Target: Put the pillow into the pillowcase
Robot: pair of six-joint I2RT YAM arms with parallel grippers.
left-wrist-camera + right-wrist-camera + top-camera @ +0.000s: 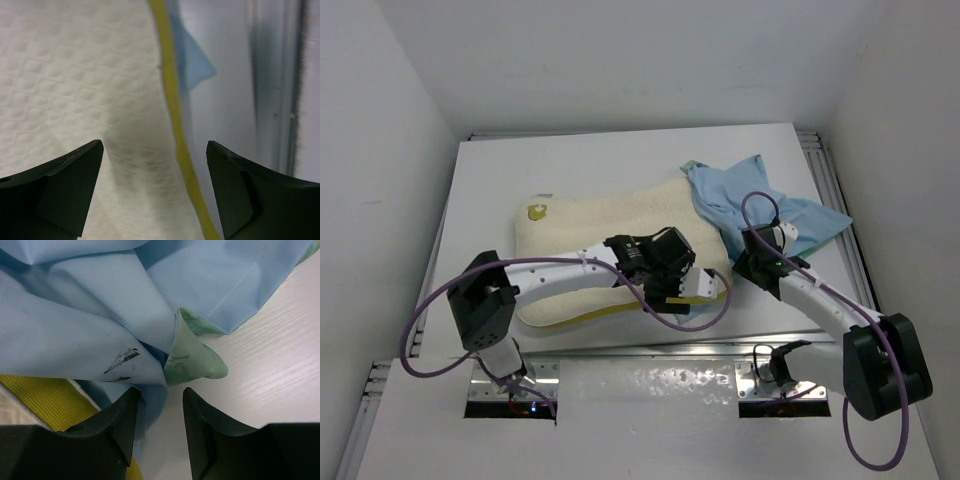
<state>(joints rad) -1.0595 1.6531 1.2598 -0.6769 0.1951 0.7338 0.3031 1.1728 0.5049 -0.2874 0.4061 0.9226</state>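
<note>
The cream pillow [590, 235] lies across the middle of the table, with a yellow-green mark [536, 211] at its far left corner. The pillowcase [750, 195] lies crumpled, light blue side up, against the pillow's right end. My left gripper [692, 290] is open over the pillow's near right corner. In the left wrist view the gripper [155, 150] straddles the textured pillow [75, 85] and its yellow seam [172, 100]. My right gripper [740, 255] is open at the pillowcase's near edge. In the right wrist view the gripper [161, 395] has blue cloth [90, 325] against its left finger and a sea-green fold [192, 357] just ahead.
White walls enclose the table [620, 160] on three sides. A metal rail [825, 180] runs along the right edge. The metal base plate [640, 385] lies at the near edge. Purple cables [420, 340] loop beside both arms.
</note>
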